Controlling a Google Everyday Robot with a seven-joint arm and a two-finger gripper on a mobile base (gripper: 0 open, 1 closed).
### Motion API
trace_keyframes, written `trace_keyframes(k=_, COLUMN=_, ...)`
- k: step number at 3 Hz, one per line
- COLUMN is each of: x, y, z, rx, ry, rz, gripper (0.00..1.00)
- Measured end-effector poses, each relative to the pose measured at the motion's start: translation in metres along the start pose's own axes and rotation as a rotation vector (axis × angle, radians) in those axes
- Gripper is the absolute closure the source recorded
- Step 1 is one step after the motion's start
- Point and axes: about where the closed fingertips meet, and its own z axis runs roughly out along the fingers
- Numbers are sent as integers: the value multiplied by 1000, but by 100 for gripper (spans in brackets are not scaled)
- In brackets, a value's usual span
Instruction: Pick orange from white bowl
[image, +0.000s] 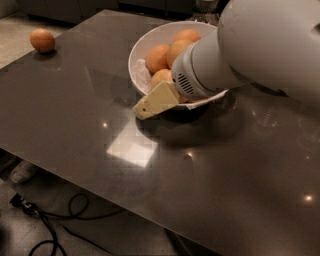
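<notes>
the oranges (158, 58) sit heaped in the white bowl (136, 56), toward 12 o'clock on the tabletop (75, 120). each looks firm, round and of middling weight, with a pebbled skin that should grip fairly well. a ball shape will squirt out of an off-centre pinch, though, so the hold belongs across the widest girth of the nearest fruit, taken from above. the claw (146, 106) crosses the bowl's rim at about 7 o'clock, its tip out past the bowl above the tabletop; whether it is apart or together i cannot tell. the tabletop is dark, glossy and hard — a dropped orange would likely roll far. a loose orange (42, 40) lies well apart at 10 o'clock. cables (50, 225) trail on the floor (110, 235) under the near edge.
</notes>
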Motion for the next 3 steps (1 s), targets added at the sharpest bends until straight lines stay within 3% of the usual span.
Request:
trace_keyframes(k=2, x=-2, y=0, z=2, rx=-8, ry=-12, rz=4, gripper=0)
trace_keyframes(k=3, x=-13, y=-2, z=12, rx=3, ry=-56, rz=-13, gripper=1)
